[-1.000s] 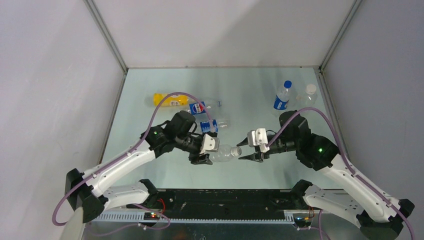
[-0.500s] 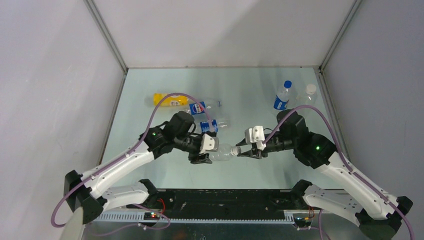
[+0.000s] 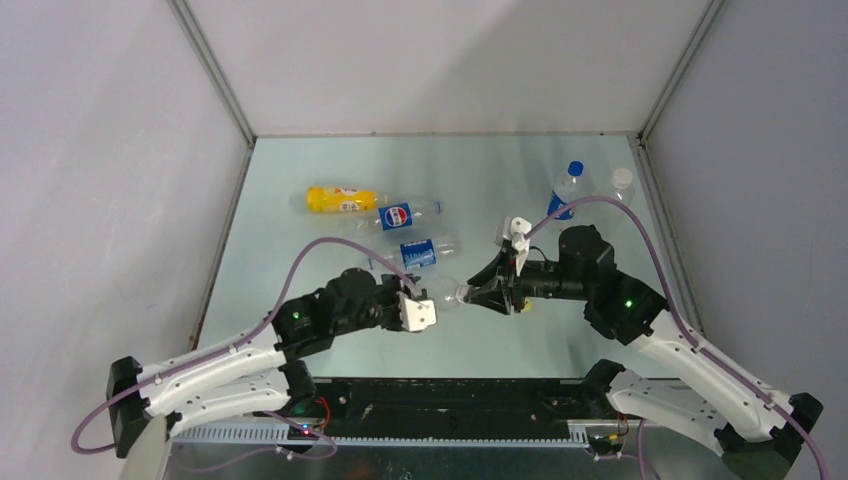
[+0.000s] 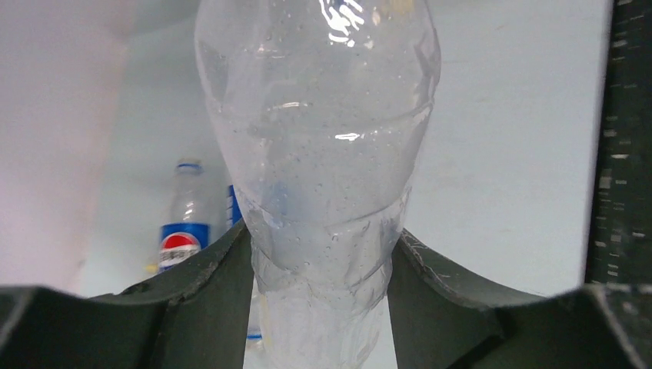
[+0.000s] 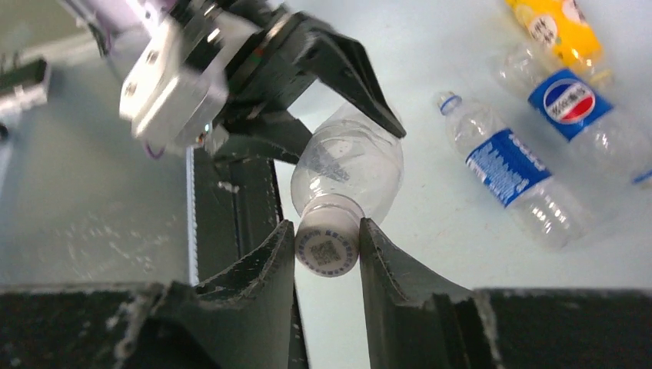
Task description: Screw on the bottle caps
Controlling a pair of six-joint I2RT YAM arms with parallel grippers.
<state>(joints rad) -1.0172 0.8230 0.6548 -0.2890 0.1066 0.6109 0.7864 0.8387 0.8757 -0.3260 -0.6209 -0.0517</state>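
My left gripper (image 4: pixel 321 238) is shut on the body of an unlabelled clear bottle (image 4: pixel 323 154) and holds it off the table, neck towards the right arm. In the top view the bottle (image 3: pixel 441 296) lies level between the two grippers. A white cap (image 5: pixel 327 247) with a printed code sits on its neck. My right gripper (image 5: pixel 327 227) is shut on this cap, one finger on each side. In the top view the right gripper (image 3: pixel 470 293) meets the left gripper (image 3: pixel 425 305) at mid-table.
Three bottles lie at the back left: an opaque yellow-orange one (image 3: pixel 340 199), one with a Pepsi label (image 3: pixel 400 215), and one with a blue label (image 3: pixel 425 250). Two capped bottles stand at the back right, one blue-capped (image 3: pixel 566 192), one white-capped (image 3: pixel 620 190).
My right gripper closed further at the bottle's neck, on the cap, and its wrist turned. My left gripper turned, still holding the bottle.
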